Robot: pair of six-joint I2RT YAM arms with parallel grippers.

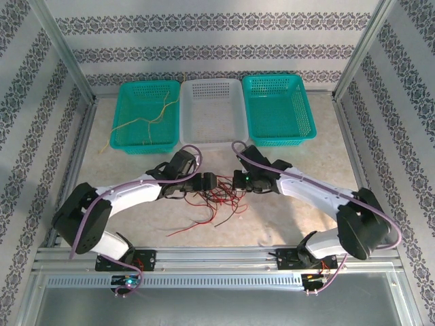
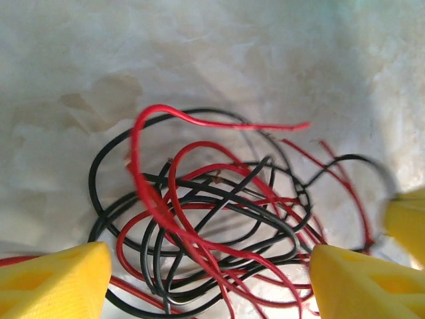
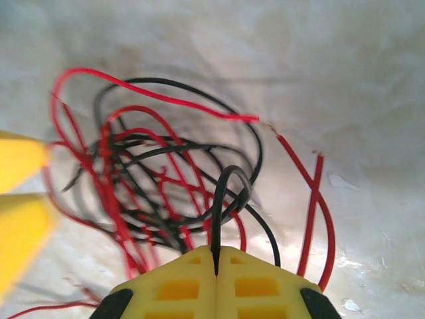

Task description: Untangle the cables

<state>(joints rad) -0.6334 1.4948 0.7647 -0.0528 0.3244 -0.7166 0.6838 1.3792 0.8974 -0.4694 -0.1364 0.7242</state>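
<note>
Tangle of red and black cables (image 1: 219,197) on pale marbled table (image 1: 299,197), between both arms. Right gripper (image 3: 216,256) clamped tight on single black loop (image 3: 229,189); left gripper (image 2: 209,256) spread wide over heap, holding nothing. Likely risk: pull on pinched loop drags whole knot along or cinches crossings tighter, since strands interlace many times; slick thin wire may also slip from pads. Cables glossy, springy, curling in loose coils. Tan cables (image 1: 146,119) lie apart in teal mesh basket (image 1: 129,92).
</note>
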